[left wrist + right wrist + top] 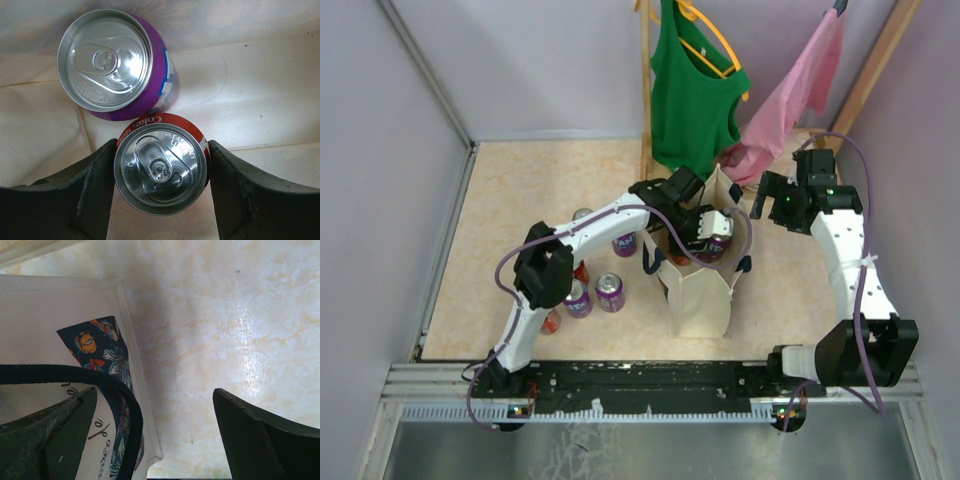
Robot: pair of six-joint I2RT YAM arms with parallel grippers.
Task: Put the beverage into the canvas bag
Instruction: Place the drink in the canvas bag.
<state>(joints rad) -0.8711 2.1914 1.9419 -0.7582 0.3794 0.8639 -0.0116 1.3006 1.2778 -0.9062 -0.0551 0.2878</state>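
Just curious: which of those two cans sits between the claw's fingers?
The red Coke can, inside the left gripper; the purple can stands just beyond it.

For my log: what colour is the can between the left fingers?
The can is red; best in left wrist view.

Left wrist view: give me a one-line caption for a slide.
Left claw grips a red Coke can beside a purple can inside the canvas bag.

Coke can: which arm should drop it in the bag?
Left. The left fingers grip the Coke can on both sides, inside the canvas bag beside a purple can, so they probably only need to open. The right fingers are open and empty, outside the bag by its navy strap.
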